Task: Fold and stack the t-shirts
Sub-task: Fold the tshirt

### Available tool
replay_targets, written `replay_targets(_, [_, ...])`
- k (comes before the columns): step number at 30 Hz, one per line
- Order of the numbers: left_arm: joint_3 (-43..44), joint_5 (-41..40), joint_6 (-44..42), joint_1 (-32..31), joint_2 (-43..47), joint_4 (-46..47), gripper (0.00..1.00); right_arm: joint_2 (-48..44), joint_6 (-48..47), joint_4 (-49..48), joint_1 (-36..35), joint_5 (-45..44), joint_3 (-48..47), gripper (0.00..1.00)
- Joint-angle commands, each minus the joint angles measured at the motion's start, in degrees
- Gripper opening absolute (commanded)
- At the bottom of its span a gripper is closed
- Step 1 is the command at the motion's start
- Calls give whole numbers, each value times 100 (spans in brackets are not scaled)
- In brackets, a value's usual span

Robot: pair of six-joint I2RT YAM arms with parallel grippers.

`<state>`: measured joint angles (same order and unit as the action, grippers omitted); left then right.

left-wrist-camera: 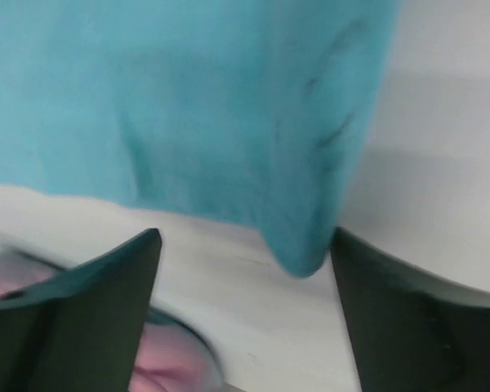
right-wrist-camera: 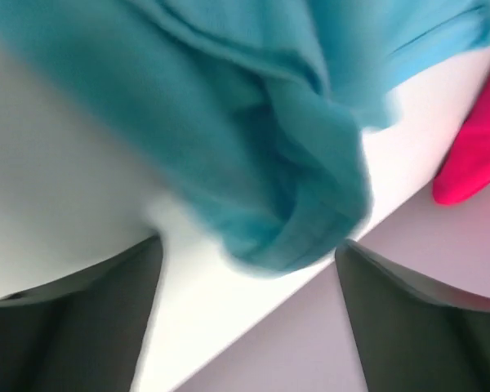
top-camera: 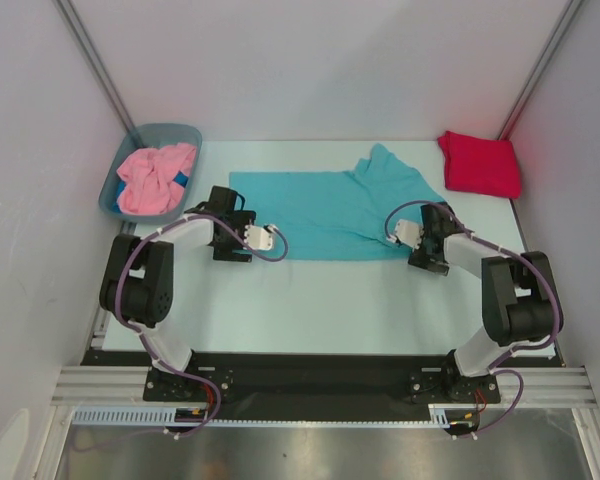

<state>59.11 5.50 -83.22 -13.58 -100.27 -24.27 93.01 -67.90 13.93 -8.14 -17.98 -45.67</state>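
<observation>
left tool (left-wrist-camera: pixel 246 237): jaws wide apart | right tool (right-wrist-camera: pixel 250 241): jaws wide apart

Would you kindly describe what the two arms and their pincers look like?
The left arm and right arm each have black joints, white link covers and a purple cable looping alongside. A small white block sits at each wrist. The pincer fingers are dark and wedge-shaped.
</observation>
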Motion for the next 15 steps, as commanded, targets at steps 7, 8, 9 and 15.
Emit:
replay_targets(7, [495, 215, 50, 207, 568, -912, 100, -591, 741, 2243, -135, 1304, -968, 100])
replay_targets(8, [592, 267, 156, 233, 622, -930, 100, -583, 1021, 2576, -187, 1680, -1266, 100])
replay_targets(9, [819, 416, 287, 277, 666, -895, 100, -539, 1581, 2684, -205, 1849, -1800, 100])
replay_targets(15, [1471, 224, 2230, 190, 456, 1, 100, 629, 3483, 2808, -293, 2386, -3702, 95])
